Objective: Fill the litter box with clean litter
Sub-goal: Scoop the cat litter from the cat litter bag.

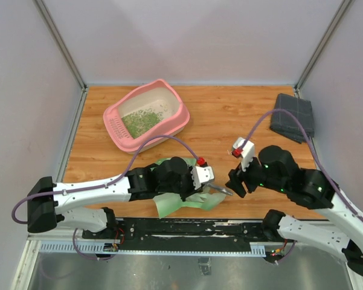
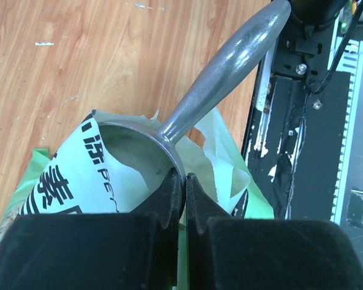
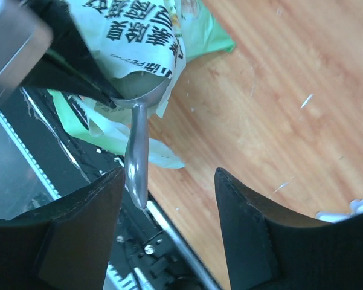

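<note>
The pink litter box sits at the back left of the table, with a thin patch of green clean litter on its cream floor. My left gripper is shut on the bowl rim of a grey metal scoop. It holds the bowl at the torn mouth of the printed green bag. My right gripper is open at the free end of the scoop handle, which lies just inside its left finger without being clamped.
A folded grey cloth lies at the back right. The black base rail runs along the near table edge, in front of the scoop handle. Grey walls close in the table on three sides.
</note>
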You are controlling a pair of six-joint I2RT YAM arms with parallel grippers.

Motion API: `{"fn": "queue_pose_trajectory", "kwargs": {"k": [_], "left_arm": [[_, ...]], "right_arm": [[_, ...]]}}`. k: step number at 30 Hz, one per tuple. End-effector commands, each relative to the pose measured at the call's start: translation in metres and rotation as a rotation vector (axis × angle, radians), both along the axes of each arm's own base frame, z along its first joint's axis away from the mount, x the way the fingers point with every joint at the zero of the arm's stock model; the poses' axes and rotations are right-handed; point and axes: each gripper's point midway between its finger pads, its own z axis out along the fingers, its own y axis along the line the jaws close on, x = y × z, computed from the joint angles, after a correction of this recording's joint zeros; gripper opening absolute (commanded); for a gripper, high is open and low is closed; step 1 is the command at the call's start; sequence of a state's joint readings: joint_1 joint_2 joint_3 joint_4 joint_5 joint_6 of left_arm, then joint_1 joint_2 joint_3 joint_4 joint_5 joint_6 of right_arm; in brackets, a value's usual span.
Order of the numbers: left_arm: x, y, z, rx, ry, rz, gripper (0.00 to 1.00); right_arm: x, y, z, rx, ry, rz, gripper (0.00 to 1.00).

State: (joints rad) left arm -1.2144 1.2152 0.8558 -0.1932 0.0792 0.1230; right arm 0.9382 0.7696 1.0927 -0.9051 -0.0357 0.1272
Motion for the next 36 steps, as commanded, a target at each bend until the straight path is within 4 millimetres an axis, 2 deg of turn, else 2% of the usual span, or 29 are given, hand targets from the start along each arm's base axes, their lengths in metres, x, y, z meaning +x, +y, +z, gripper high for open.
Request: {"fn": "queue_pose_trajectory", "kwargs": {"k": [1,3,6,11,16,22,28,30,36], "left_arm": [[0.007,-0.008,0.035,-0.132,-0.037,0.041,0.00],[0.008,-0.009,0.036,-0.132,-0.028,0.054,0.00],[0.009,-0.013,0.037,-0.131,-0.013,0.066,0.00],[0.011,-0.017,0.038,-0.147,-0.008,0.075,0.00],[0.015,-0.015,0.043,-0.173,-0.026,0.099,0.00],[0.016,-0.014,0.052,-0.199,-0.046,0.094,0.00],[0.014,-0.014,0.056,-0.215,-0.045,0.089,0.00],[0.013,-0.014,0.057,-0.223,-0.043,0.085,0.00],[0.010,-0.014,0.060,-0.241,-0.039,0.072,0.00]], "right_arm": [[-0.003,-0.006,0.031,0.035,-0.249,0.194,0.61],[-0.015,-0.011,0.035,0.018,-0.309,0.306,0.61],[-0.017,-0.020,0.029,-0.078,-0.329,0.375,0.64],[-0.025,-0.007,0.026,-0.106,-0.237,0.464,0.58],[-0.016,0.003,0.001,-0.087,-0.171,0.382,0.59],[-0.005,0.021,-0.014,-0.034,-0.112,0.293,0.59],[0.002,0.035,-0.040,-0.062,-0.045,0.285,0.56],[0.006,0.037,-0.045,-0.070,-0.048,0.278,0.52],[0.010,0.040,-0.052,-0.075,-0.057,0.279,0.29]]}}
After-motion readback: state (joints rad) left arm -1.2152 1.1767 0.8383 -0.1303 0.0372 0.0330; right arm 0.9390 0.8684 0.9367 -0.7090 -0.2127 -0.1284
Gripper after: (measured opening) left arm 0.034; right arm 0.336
